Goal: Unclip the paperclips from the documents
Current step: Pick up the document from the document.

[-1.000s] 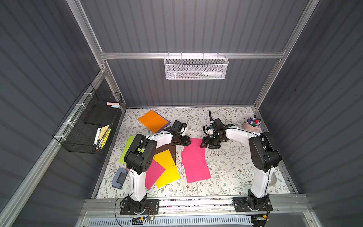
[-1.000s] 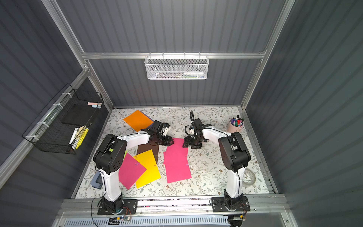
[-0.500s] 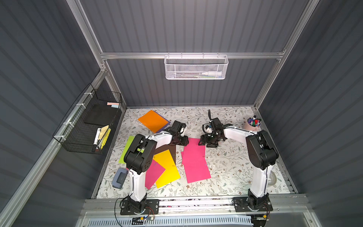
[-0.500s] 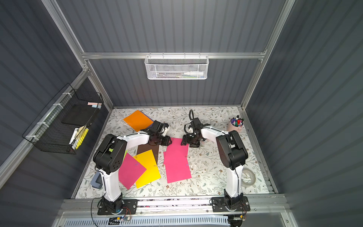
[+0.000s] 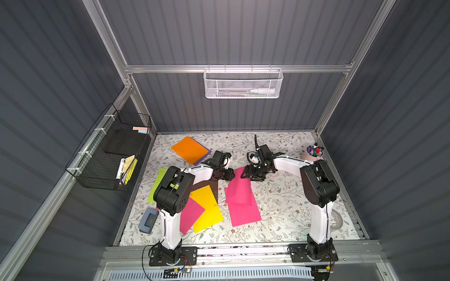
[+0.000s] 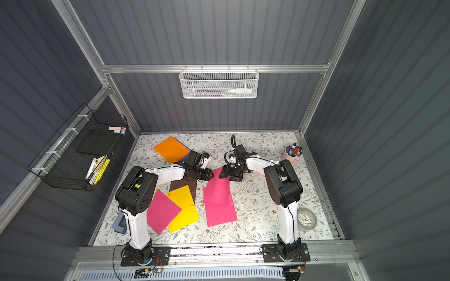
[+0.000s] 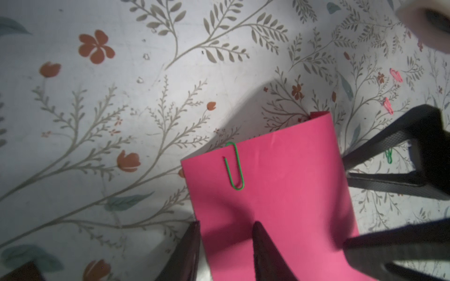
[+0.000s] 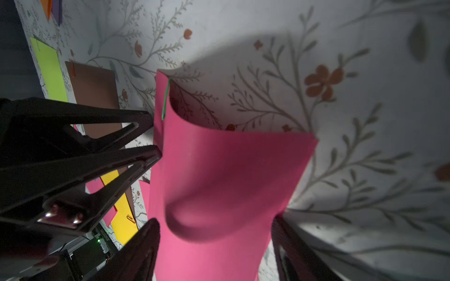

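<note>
Floral tabletop (image 7: 121,73). Left hand (image 7: 226,222): lately narrowed, gapped, green paperclip (image 7: 235,167) just ahead; pinch judged imminent. Right hand (image 8: 215,219): astride pink document (image 7: 280,182), grip unclear.

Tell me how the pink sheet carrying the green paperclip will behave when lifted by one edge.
Probably floppy: the pink sheet bows and dents where it rises off the table. Likely light and easily slid when pushed, being thin paper on a flat tabletop. The green paperclip grips only near one corner, so the layers may fan apart.
</note>
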